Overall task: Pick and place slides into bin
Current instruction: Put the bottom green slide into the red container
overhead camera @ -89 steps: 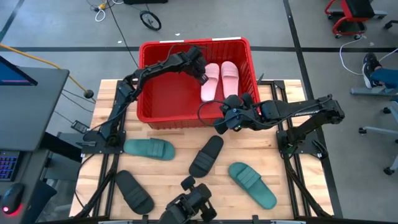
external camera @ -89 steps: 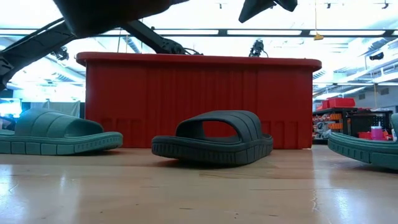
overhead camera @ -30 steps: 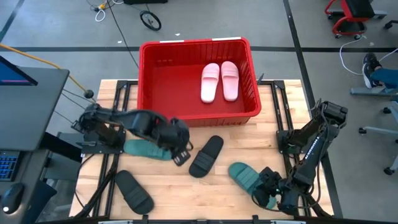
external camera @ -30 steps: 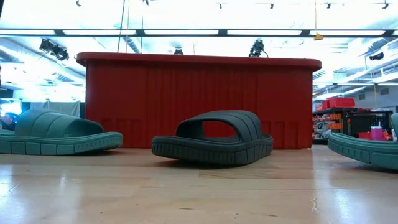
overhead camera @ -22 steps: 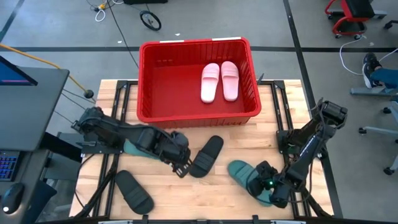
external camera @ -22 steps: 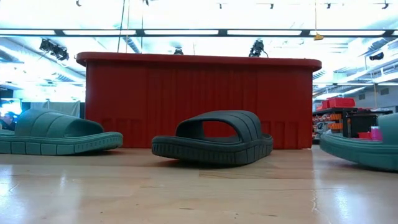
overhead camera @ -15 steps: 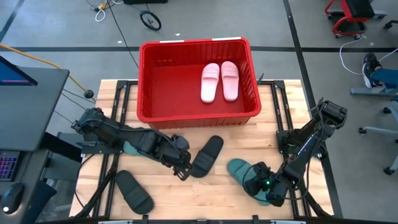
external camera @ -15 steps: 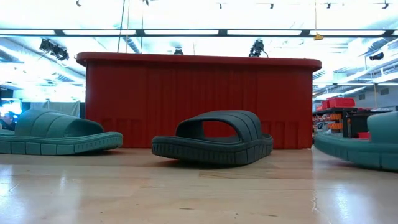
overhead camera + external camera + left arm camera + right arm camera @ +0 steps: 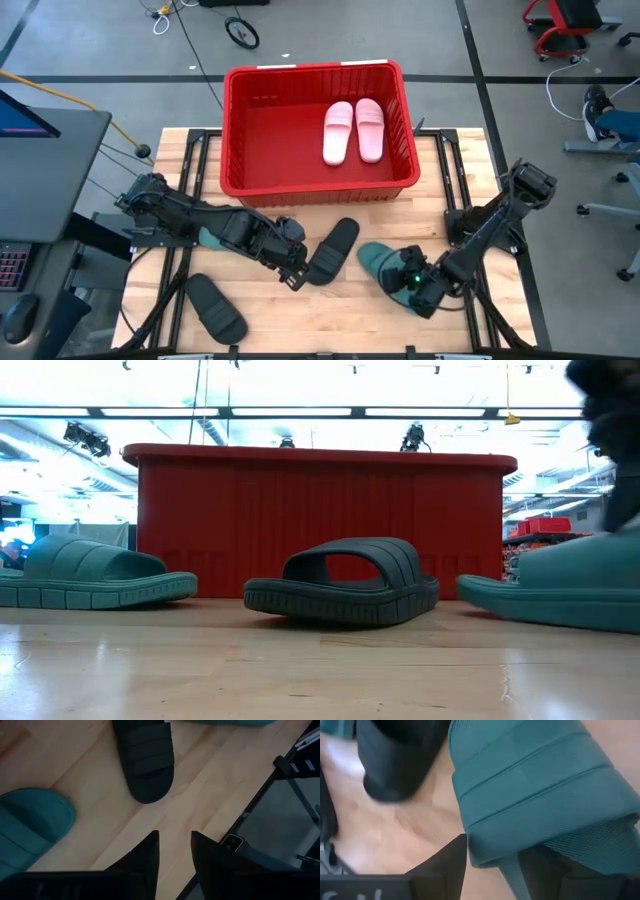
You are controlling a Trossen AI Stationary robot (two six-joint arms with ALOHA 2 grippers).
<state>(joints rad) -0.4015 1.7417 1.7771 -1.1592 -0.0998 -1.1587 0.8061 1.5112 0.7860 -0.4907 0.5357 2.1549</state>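
Note:
The red bin (image 9: 231, 130) stands at the far middle with two pink slides (image 9: 352, 130) on its floor. A black slide (image 9: 333, 250) lies in front of it. My left gripper (image 9: 297, 278) hovers open just off its toe end (image 9: 145, 792), with only bare wood between the fingers. A green slide (image 9: 208, 238) lies partly under the left arm. Another black slide (image 9: 213, 307) lies at the near left. My right gripper (image 9: 410, 285) is shut on a second green slide (image 9: 378, 262). My right gripper pinches the green slide between its two fingers at its edge just behind the wide strap (image 9: 506, 862), coming slanting down from the near right. The toe end (image 9: 475, 590) points far-left and stands a little off the table. The gripper hides the heel end.
The black slide (image 9: 400, 760) lies close to the left of the held one. Black frame bars run along the table's left and right edges (image 9: 470, 235). Bare wood lies along the near middle (image 9: 320, 320). The bin's near wall (image 9: 320, 525) rises behind the slides.
My left gripper has moved toward the near edge, stopping beside the black slide's toe end. My right gripper has come down from over the bin to the green slide and moved it closer to the black slide. In the low view that slide has come in from the right.

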